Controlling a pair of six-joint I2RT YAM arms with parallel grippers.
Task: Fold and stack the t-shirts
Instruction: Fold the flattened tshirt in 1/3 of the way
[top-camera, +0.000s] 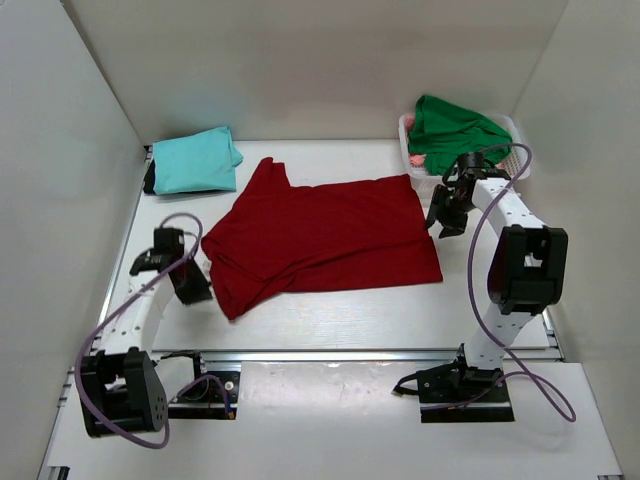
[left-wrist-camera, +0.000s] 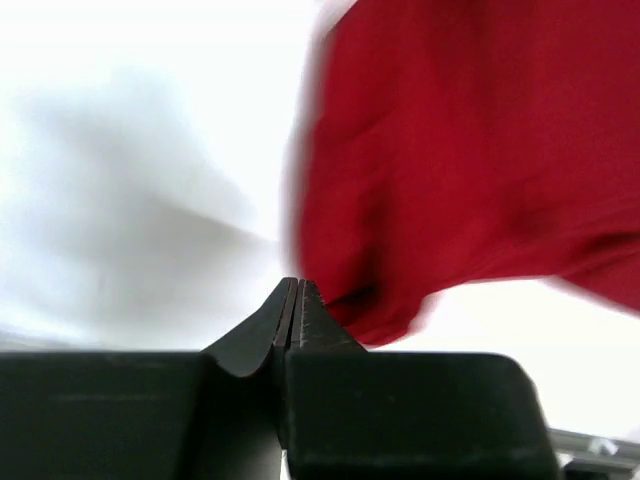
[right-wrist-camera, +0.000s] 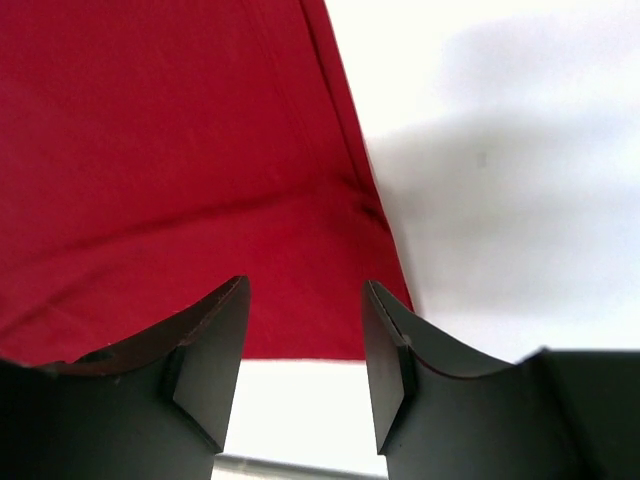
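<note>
Dark red t-shirt (top-camera: 320, 235) lies spread on the table (top-camera: 330, 320), one sleeve pointing away from me and its near-left corner bunched double. Light teal t-shirt (top-camera: 195, 160) sits folded beyond the red one's far-left corner. Green t-shirt (top-camera: 455, 130) is heaped in the basket (top-camera: 518, 135) beyond its far-right corner.

My left gripper (left-wrist-camera: 298, 285) is at the red shirt's near-left corner, jaws pressed together. That wrist view is blurred, so I cannot say for sure that no hem is pinched, though the cloth looks just past the tips. My right gripper (right-wrist-camera: 305, 290) hangs over the shirt's right edge, jaws apart, nothing in them.

Judgement: the coming fold needs both sides gripped. Part the left jaws and go low onto the bunched corner (take both layers). Close the right on the edge beneath it. Lift both evenly so the crease runs straight.
</note>
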